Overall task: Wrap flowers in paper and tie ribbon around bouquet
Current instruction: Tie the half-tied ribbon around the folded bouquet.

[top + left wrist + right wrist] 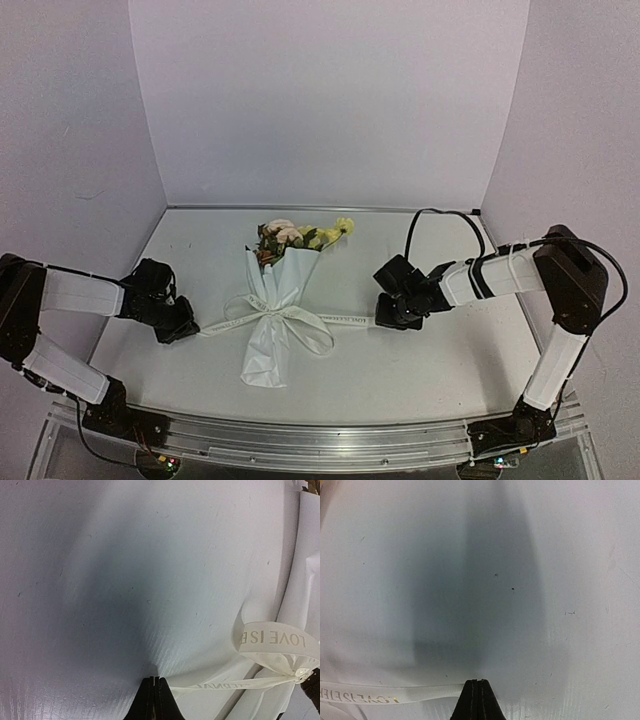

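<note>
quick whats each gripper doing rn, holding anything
Left gripper: closed, pinching one end of the ribbon.
Right gripper: closed, pinching the other ribbon end.

Robot lab booth, plain white walls point(330, 100), white table point(420, 370), metal rail point(330, 440)

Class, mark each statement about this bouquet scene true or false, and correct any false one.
1. A white paper cone sheathes the yellow, pink and orange flowers. True.
2. The flowers point toward the arms' bases. False: they point away, toward the back wall.
3. The left hand is shut on one end of the cream-white lettered ribbon. True.
4. The right hand hangs open, holding nothing. False: it is shut on the ribbon's other end.
</note>
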Tool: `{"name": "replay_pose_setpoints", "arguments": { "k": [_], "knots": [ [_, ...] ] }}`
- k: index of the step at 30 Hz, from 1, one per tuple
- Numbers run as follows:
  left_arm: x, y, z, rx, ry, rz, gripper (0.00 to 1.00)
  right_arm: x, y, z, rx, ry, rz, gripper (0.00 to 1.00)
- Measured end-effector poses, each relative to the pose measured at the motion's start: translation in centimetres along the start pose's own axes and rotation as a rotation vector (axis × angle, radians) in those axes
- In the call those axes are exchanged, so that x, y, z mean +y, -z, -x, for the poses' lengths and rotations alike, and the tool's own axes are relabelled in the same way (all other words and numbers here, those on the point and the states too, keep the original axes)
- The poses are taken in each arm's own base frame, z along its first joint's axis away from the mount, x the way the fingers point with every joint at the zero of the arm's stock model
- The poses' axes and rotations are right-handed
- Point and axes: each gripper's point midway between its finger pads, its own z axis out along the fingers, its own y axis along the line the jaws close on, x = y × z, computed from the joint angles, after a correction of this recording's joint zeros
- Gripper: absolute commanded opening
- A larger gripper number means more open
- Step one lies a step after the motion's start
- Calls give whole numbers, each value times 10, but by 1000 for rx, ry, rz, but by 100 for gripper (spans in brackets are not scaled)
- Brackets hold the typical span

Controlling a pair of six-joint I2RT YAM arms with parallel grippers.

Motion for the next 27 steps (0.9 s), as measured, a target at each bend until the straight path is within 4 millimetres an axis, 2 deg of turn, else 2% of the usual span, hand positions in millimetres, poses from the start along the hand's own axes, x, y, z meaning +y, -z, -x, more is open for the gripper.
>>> {"name": "replay_pose_setpoints", "arguments": {
  "k": [2,5,8,14,19,21,22,23,25,27],
  "knots": [
    [0,3,0,-4,-11,3,21,-1,0,0,4,2,-4,5],
    [0,10,3,-20,-23,4,22,-3,3,1,11,6,-14,10],
    [-4,16,7,-39,-40,-3,25,-1,9,5,10,13,-13,26],
    [-18,28,18,-74,-72,-26,49,10,31,21,-19,24,24,58],
    [-37,47,31,-130,-113,-66,68,12,48,26,-36,29,46,75],
    [-47,54,37,-154,-137,-86,77,14,53,26,-40,30,53,94],
    [-53,58,41,-167,-150,-97,78,14,56,26,-41,31,56,97],
    [-59,62,45,-182,-161,-107,81,15,59,26,-42,34,61,98],
    [-69,68,50,-202,-190,-126,98,18,66,27,-50,32,75,98],
    [-80,76,55,-223,-220,-149,100,20,77,30,-65,29,95,98]
  ]
}}
